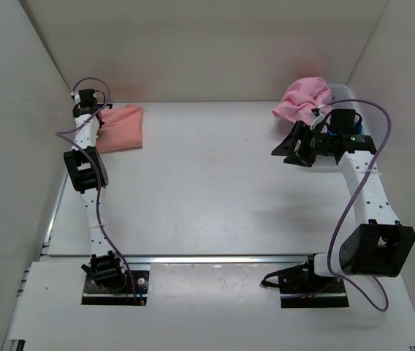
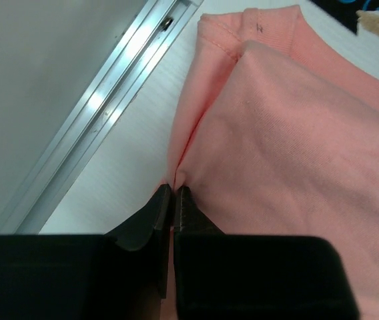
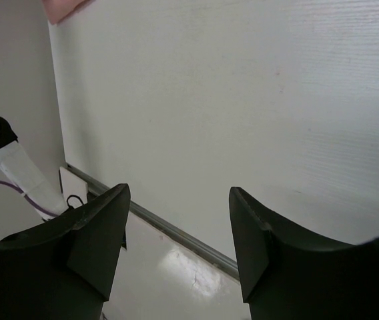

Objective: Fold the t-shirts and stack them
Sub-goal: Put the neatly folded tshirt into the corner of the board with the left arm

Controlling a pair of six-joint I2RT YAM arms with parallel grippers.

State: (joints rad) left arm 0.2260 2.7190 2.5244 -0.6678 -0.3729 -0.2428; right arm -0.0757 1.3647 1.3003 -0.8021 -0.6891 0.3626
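Two t-shirts: one salmon-coral t-shirt (image 1: 122, 128) at upper left of the frame, one lighter pink t-shirt (image 1: 304, 99) at upper right. Two arms, left arm (image 1: 83, 168) and right arm (image 1: 364, 190). Two tools, left tool (image 2: 174, 193) and right tool (image 3: 179, 193). One desk (image 1: 207, 183).

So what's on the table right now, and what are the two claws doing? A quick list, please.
Salmon shirt: folded, far left of the table
Pink shirt: crumpled heap, far right corner
Left claw: nearly closed, pinching a fold of the salmon shirt
Right claw: open, empty, near the pink shirt
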